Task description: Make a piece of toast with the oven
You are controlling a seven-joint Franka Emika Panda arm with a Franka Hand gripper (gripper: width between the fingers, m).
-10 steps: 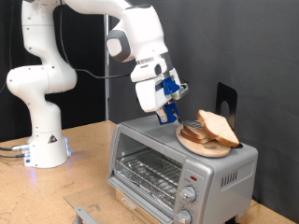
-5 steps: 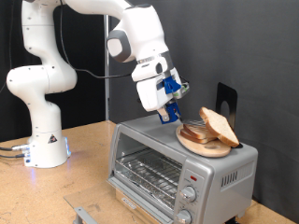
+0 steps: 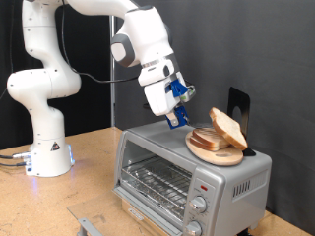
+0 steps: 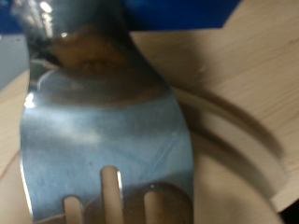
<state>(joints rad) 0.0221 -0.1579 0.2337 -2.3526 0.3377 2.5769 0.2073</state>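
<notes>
The silver toaster oven (image 3: 212,182) stands at the exterior view's right, its wire rack (image 3: 153,182) showing. On its top sits a round wooden plate (image 3: 219,154) with three slices of bread. One slice (image 3: 228,127) is tipped up on edge with its raised edge toward the exterior view's left. The other (image 3: 207,139) two lie flat under it. My gripper (image 3: 177,106), with blue fingers, hangs just left of the plate, shut on a metal fork (image 4: 103,112). The fork's tines point down toward the bread. In the wrist view the fork fills the picture over a pale curved rim (image 4: 248,154).
The robot's white base (image 3: 44,147) stands on the wooden table (image 3: 89,167) at the exterior view's left. A black upright object (image 3: 237,104) stands behind the plate. A grey part (image 3: 89,226) lies on the table before the oven. Two round knobs (image 3: 199,206) are on the oven's front.
The upper slice has been tipped up steeper. My gripper with the fork has barely moved.
</notes>
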